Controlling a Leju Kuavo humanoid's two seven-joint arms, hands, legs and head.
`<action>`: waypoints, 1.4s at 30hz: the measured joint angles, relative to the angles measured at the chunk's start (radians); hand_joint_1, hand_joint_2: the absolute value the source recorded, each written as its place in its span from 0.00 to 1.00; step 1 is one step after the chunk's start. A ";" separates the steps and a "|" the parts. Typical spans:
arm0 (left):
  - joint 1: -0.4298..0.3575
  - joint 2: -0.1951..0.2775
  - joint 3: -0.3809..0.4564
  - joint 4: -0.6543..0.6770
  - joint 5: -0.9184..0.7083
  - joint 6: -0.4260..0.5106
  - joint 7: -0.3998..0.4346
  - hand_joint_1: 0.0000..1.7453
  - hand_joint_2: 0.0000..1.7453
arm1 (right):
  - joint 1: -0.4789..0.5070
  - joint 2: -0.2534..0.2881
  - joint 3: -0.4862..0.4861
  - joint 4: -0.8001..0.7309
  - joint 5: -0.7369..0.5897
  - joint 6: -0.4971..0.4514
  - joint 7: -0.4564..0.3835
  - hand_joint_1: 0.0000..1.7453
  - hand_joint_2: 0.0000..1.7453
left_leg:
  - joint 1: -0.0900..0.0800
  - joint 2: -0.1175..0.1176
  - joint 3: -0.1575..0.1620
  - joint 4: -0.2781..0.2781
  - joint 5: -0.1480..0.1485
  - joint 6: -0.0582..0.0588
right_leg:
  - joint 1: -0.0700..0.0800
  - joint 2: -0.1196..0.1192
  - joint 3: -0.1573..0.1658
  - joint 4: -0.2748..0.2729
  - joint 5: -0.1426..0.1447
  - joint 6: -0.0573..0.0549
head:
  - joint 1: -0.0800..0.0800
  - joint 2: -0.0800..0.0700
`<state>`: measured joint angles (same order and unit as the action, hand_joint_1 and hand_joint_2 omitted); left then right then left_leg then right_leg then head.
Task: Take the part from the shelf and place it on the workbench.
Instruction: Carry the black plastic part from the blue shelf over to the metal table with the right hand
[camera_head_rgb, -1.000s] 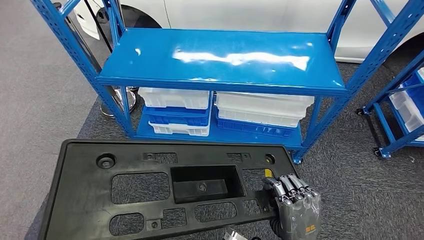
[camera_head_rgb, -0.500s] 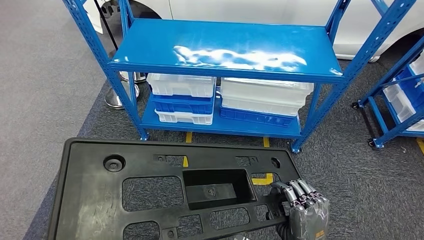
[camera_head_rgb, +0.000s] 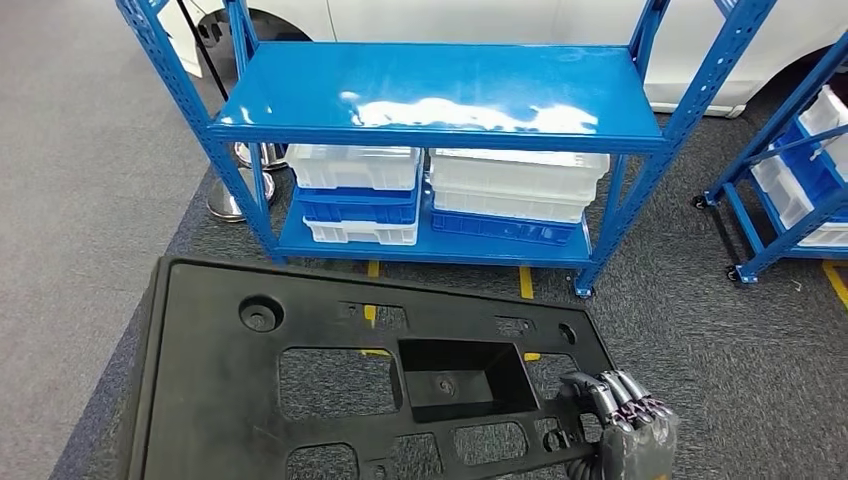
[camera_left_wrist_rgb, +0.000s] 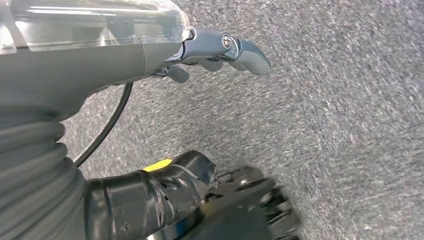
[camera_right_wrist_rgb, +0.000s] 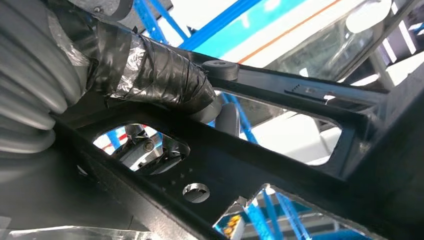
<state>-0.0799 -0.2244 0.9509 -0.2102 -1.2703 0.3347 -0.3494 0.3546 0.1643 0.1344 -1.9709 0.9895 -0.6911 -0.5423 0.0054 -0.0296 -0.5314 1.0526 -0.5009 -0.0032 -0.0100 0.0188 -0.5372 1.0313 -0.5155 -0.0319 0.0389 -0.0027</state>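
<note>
The shelf (camera_head_rgb: 440, 95) slides further off as the robot backs away, right hand (camera_head_rgb: 628, 425) fingers (camera_head_rgb: 605, 388) clamped on the part (camera_head_rgb: 220, 400), left hand (camera_left_wrist_rgb: 220, 47) fingers apart, workbench next.

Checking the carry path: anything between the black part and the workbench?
Cannot tell: no workbench appears in these views. The right robot hand grips the black part by its edge. Ahead stands the blue shelf, across a strip of carpet.

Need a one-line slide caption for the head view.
Right hand grips the black part in front of the blue shelf with its stacked bins.
</note>
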 joint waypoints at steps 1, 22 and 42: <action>0.001 -0.001 0.001 0.000 0.000 0.001 0.000 0.00 1.00 | 0.003 0.006 -0.007 -0.004 -0.010 0.000 -0.008 1.00 1.00 | -0.001 -0.010 0.017 -0.032 0.001 0.004 | -0.001 0.006 -0.003 0.000 0.003 0.005 | 0.000 0.000; -0.001 -0.010 0.010 0.000 0.001 0.006 0.000 0.00 1.00 | 0.035 0.068 -0.101 -0.039 -0.167 -0.001 -0.088 1.00 1.00 | -0.003 0.067 -0.023 0.050 -0.080 -0.004 | -0.005 -0.039 -0.045 0.024 0.016 0.003 | -0.001 0.000; 0.002 -0.010 0.025 0.000 -0.001 0.005 0.001 0.00 1.00 | 0.039 0.083 -0.111 -0.051 -0.380 -0.002 -0.152 1.00 1.00 | -0.004 0.072 0.017 -0.058 -0.004 0.042 | -0.003 -0.010 -0.171 0.261 -0.071 0.045 | 0.003 0.000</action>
<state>-0.0776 -0.2341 0.9758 -0.2102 -1.2716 0.3395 -0.3484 0.3934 0.2469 0.0237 -2.0223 0.6094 -0.6935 -0.6940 0.0011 0.0423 -0.5148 0.9946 -0.5046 0.0389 -0.0125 0.0090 -0.7078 1.2925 -0.5860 0.0132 0.0421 -0.0027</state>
